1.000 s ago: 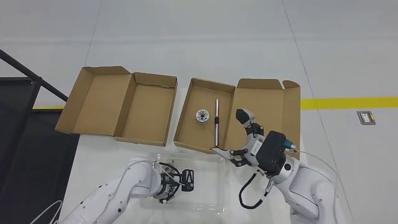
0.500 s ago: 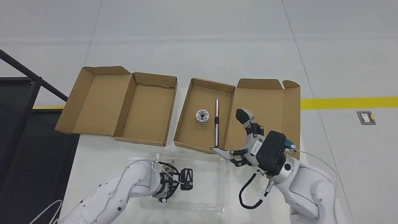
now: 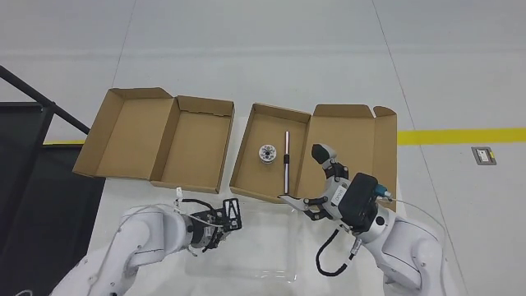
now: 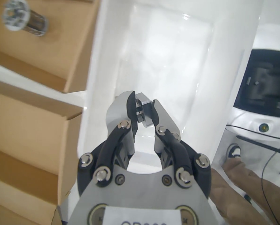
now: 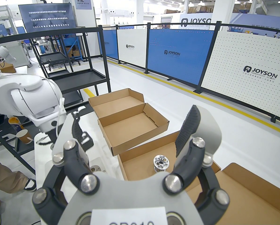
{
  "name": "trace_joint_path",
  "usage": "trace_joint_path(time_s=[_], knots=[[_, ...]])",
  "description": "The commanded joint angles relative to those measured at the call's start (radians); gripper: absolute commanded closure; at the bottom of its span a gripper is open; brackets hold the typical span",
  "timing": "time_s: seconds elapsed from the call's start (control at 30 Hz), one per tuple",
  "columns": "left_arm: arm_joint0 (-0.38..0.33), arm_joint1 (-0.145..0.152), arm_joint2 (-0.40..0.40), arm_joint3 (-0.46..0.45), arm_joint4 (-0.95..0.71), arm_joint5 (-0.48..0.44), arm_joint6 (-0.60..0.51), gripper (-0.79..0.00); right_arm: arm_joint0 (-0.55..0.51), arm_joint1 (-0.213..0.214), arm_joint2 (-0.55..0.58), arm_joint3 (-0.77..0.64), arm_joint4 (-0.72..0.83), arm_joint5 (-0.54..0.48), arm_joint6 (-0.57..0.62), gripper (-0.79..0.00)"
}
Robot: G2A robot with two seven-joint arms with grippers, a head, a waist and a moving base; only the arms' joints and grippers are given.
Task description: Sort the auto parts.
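The white worktop (image 3: 263, 214) carries two open cardboard boxes side by side. The left box (image 3: 197, 144) has nothing inside. The right box (image 3: 265, 125) holds two metal parts. Nearer to the robot stands a clear plastic tray (image 4: 177, 47), and the left tool hangs above it.

The left tool (image 4: 142, 104) is closed almost fully and pinches a small metal part (image 4: 147, 115) between its black pads. In the top view this tool (image 3: 231, 214) is just before the near walls of the boxes, about where the gap between them lies. So both boxes are ahead of it: the empty one ahead and a little to the robot's left, the filled one ahead and to the right. I judge the left arm needs only a short carry forward, and the side it turns to decides the sorting.

The right tool (image 5: 135, 112) is spread wide and holds nothing. It hangs over the near edge of the right box.

Inside that box the rod (image 3: 286, 164) lies with its long axis pointing away from the robot. The round hub (image 3: 267, 153) sits just beside it, apart from it.

The held part is bright, chrome-like and blocky, with a flat face. It is too short to tell its long axis.
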Motion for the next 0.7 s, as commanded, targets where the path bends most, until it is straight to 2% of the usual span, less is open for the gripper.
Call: trace_joint_path(time_s=[0.0,0.07,0.17,0.57,0.67], knots=[[0.072,0.018,-0.1,-0.041,0.023,-0.002,0.081,0.0,0.0,0.0,0.0,0.0,0.0,0.0,0.0,-0.785],[0.151,0.036,-0.208,-0.077,0.067,0.017,0.177,0.0,0.0,0.0,0.0,0.0,0.0,0.0,0.0,-0.785],[0.236,0.047,-0.323,-0.1,0.101,0.077,0.309,0.0,0.0,0.0,0.0,0.0,0.0,0.0,0.0,-0.785],[0.236,0.047,-0.323,-0.1,0.101,0.077,0.309,0.0,0.0,0.0,0.0,0.0,0.0,0.0,0.0,-0.785],[0.244,0.043,-0.32,-0.08,0.093,0.119,0.325,0.0,0.0,0.0,0.0,0.0,0.0,0.0,0.0,-0.785]])
